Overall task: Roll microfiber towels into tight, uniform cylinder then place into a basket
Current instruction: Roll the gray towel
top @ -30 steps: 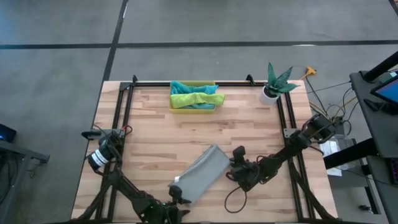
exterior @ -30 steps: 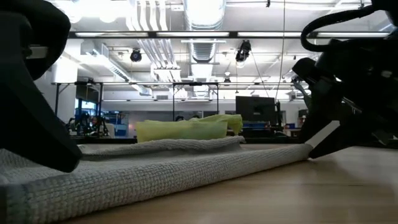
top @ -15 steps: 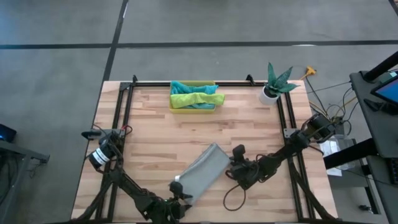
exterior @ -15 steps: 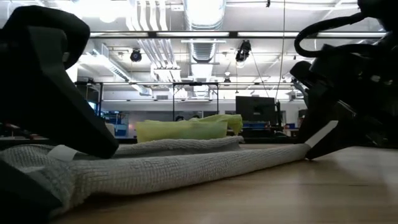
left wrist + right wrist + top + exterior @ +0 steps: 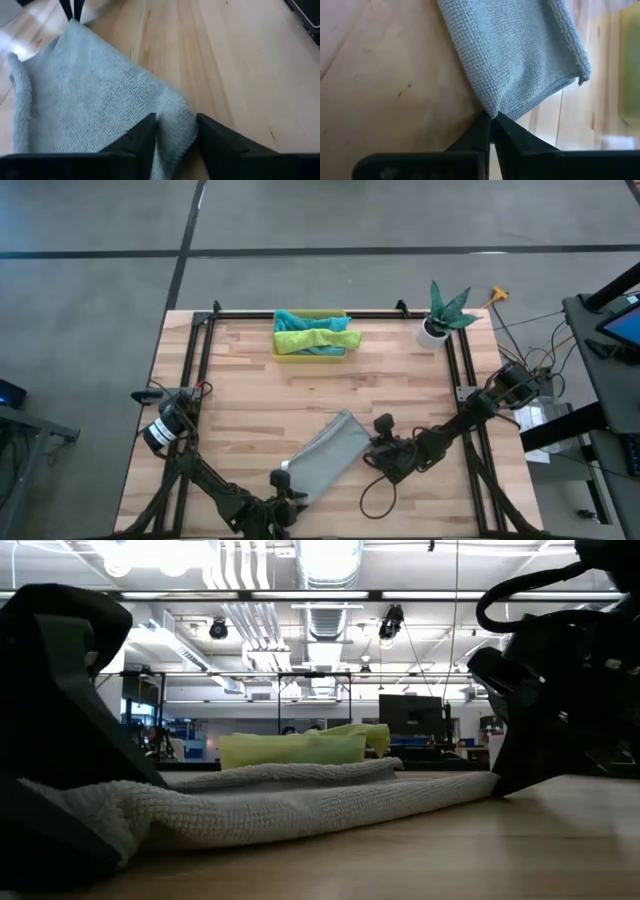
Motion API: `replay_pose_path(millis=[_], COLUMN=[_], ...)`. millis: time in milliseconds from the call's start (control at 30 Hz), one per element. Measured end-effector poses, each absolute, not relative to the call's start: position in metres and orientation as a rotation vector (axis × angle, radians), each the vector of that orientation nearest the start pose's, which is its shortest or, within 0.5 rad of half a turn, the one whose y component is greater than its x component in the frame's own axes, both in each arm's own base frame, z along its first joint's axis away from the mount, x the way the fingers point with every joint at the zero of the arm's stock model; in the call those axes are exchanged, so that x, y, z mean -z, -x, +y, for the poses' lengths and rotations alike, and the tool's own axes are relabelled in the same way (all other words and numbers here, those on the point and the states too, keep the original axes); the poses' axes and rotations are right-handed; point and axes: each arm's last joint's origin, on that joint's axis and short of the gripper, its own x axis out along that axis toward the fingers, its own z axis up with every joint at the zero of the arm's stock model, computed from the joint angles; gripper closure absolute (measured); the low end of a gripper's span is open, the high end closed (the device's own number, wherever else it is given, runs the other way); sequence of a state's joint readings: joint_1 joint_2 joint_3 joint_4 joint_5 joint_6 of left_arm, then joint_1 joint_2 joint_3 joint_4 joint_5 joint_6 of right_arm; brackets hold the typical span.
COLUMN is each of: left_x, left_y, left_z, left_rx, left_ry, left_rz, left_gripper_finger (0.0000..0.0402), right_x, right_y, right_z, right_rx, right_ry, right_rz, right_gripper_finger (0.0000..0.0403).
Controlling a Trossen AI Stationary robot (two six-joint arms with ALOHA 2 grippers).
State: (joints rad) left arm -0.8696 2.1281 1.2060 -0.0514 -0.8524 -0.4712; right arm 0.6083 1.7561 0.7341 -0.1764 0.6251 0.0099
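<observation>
2 grippers (image 5: pixel 290 498) (image 5: pixel 372 442) pinch the grey towel (image 5: pixel 325 457), lying diagonally toward the basket (image 5: pixel 310 352).

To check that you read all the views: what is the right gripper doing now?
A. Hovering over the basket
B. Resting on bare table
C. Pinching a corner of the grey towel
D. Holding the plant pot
C: the right gripper is shut on a corner of the grey towel.
</observation>
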Motion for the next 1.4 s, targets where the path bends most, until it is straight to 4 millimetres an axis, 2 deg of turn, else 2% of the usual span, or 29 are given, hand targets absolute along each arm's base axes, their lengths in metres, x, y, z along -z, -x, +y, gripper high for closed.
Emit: replay_pose_path(millis=[233, 300, 667, 933, 1200, 1400], left_x=[-0.097, -0.097, -0.099, -0.106, -0.106, -0.105], left_y=[-0.273, -0.273, -0.270, -0.269, -0.265, -0.266], left_z=[-0.299, -0.300, -0.305, -0.306, -0.303, -0.300], left_rx=[-0.115, -0.096, -0.038, -0.008, -0.045, -0.070], left_ry=[-0.264, -0.255, -0.239, -0.212, -0.262, -0.289], left_rz=[0.610, 0.620, 0.641, 0.650, 0.661, 0.660], left_gripper_finger=[0.0383, 0.0396, 0.0389, 0.0389, 0.0388, 0.0388], right_x=[-0.103, -0.106, -0.112, -0.112, -0.106, -0.106], right_y=[-0.239, -0.240, -0.243, -0.242, -0.219, -0.210], right_z=[0.147, 0.148, 0.146, 0.146, 0.145, 0.158], right_rx=[0.010, 0.008, 0.127, 0.144, 0.225, 0.177], right_ry=[0.651, 0.657, 0.699, 0.695, 0.582, 0.487], right_rz=[0.981, 0.993, 0.942, 0.941, 1.080, 1.096], right_gripper_finger=[0.0393, 0.0394, 0.0394, 0.0394, 0.0394, 0.0394])
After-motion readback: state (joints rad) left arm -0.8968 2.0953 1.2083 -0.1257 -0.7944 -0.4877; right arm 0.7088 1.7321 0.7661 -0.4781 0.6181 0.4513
